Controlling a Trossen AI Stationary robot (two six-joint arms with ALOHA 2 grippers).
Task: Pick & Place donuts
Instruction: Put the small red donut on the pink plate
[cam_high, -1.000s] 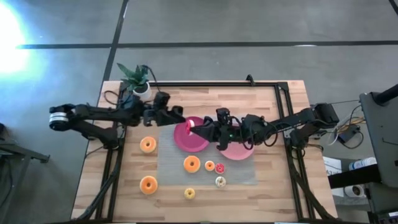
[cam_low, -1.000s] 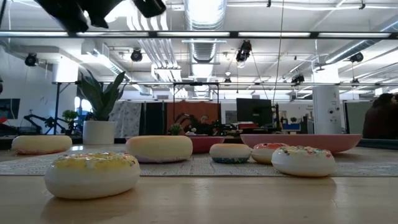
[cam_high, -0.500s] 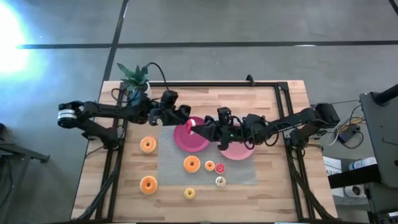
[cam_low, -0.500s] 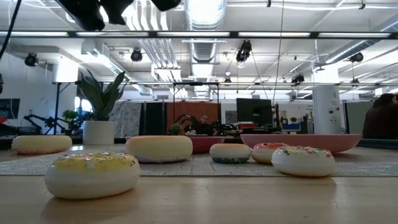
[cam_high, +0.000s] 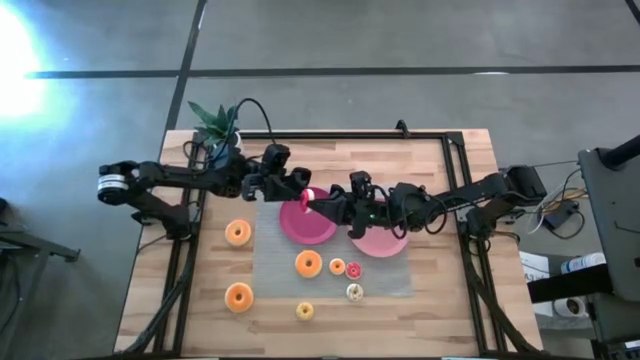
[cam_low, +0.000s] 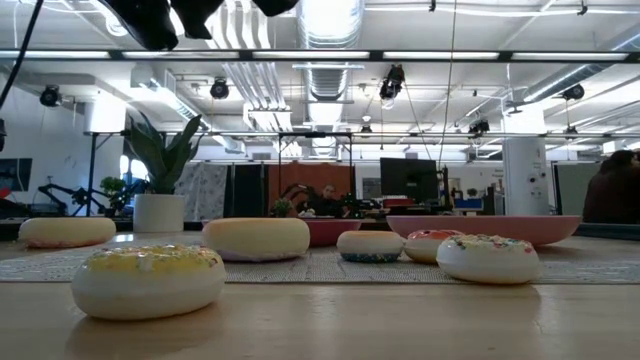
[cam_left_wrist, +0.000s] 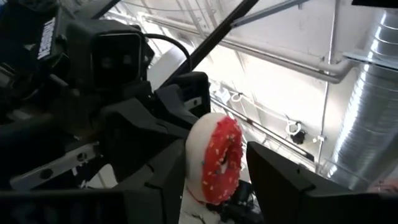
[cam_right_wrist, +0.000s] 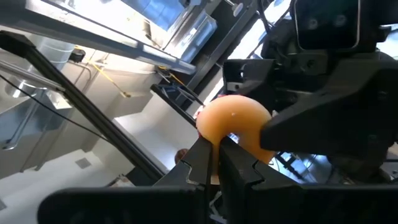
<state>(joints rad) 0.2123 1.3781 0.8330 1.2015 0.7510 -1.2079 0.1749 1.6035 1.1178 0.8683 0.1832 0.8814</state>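
A small donut (cam_high: 303, 198) with red sprinkled icing (cam_left_wrist: 222, 155) and a pale back is held in the air over the left pink plate (cam_high: 300, 232) by my right gripper (cam_high: 311, 204), which is shut on it. My left gripper (cam_high: 296, 187) faces it from the table's left, open. Its two fingers stand on either side of the donut in the left wrist view; I cannot tell whether one touches it. Several other donuts lie on the mat and wood: orange ones (cam_high: 238, 232) (cam_high: 308, 263) (cam_high: 238, 297) and smaller ones (cam_high: 353, 270) (cam_high: 354, 292) (cam_high: 305, 311). My right gripper (cam_right_wrist: 219, 152) pinches the donut between its two fingers at the part of the ring nearest them (cam_right_wrist: 225, 138). The fingers come roughly level from the table's right. The donut stands on edge, lifted clear above the left plate.
A second pink plate (cam_high: 385, 244) lies under my right arm. A grey mat (cam_high: 270, 250) covers the table's middle. A potted plant (cam_high: 220, 125) stands at the far left corner, and a dark frame bar runs along the far edge. In the low view, donuts (cam_low: 148, 280) (cam_low: 488, 257) line the foreground.
My left gripper has moved toward the table's right, closing in on the donut held by my right gripper, until its fingers stand around it. My right gripper and the donut have stayed almost still.
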